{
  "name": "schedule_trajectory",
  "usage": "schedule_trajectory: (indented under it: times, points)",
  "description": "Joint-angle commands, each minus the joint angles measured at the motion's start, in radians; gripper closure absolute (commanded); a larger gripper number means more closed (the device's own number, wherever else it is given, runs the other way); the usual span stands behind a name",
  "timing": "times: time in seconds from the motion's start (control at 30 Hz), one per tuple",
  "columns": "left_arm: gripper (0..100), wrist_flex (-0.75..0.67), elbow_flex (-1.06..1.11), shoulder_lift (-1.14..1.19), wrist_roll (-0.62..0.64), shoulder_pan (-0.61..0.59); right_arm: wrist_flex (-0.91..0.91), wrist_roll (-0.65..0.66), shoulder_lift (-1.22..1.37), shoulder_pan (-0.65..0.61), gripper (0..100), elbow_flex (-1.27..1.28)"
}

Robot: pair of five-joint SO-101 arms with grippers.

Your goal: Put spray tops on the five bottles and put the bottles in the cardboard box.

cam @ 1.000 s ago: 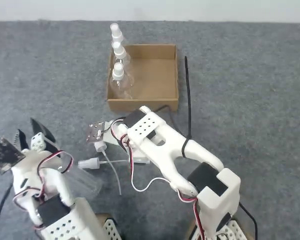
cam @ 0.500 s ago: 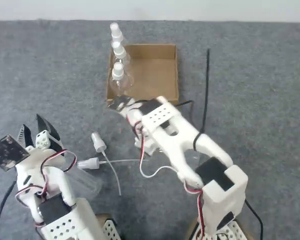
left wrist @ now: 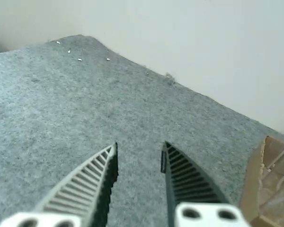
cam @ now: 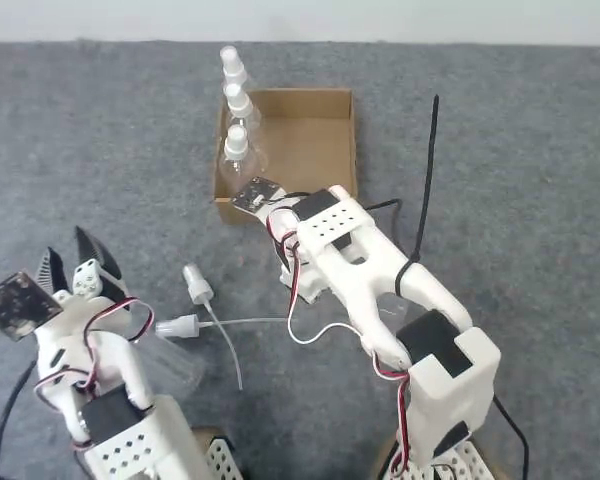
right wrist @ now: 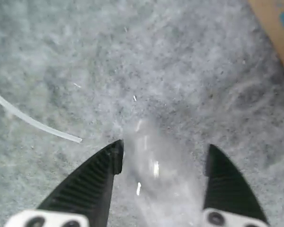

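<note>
Left claw (cam: 77,262) (left wrist: 139,147): released and grasping nothing, raised over the bench (cam: 500,150) at your left edge. It has kept almost the same place over the last second.

Clear bottle (cam: 170,362): lies on its side against the left arm's base, where it lay before.

Loose spray tops: one (cam: 178,326) lies just beside that bottle, its thin tube running right. The other (cam: 195,284) lies a little farther out, its tube trailing back toward you. A second ago the right arm partly covered the second one, and now it lies in plain sight.

Cardboard box (cam: 352,150): open, at the far middle of the bench. Three capped bottles (cam: 237,145) stand in a row at its left wall, unchanged.

Right arm (cam: 350,255): you have swung it away from the loose spray tops toward the box, so that its wrist now sits at the box's near wall. The black cable (cam: 425,180) has moved right with it.

Right claw (right wrist: 164,149): fingers (right wrist: 104,172) spread wide, one on each side of a second clear bottle (right wrist: 154,175) low over the bench. They are not pressing on it. The end of a thin tube (right wrist: 42,126) lies near.
</note>
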Motion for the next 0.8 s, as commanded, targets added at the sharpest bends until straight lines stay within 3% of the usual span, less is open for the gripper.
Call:
schedule_trajectory:
  times: [0.0, 0.37, 0.77]
  points:
    - [83, -0.034, -0.012, -0.015, 0.006, 0.005, 0.021, -0.005, -0.102, 0.013, 72.8, -0.04]
    - [83, -0.034, -0.01, -0.015, 0.006, -0.002, -0.024, 0.041, -0.289, -0.005, 68.6, 0.132]
    - [83, -0.031, -0.012, -0.015, 0.006, -0.002, -0.096, 0.224, -0.294, -0.002, 68.8, 0.252]
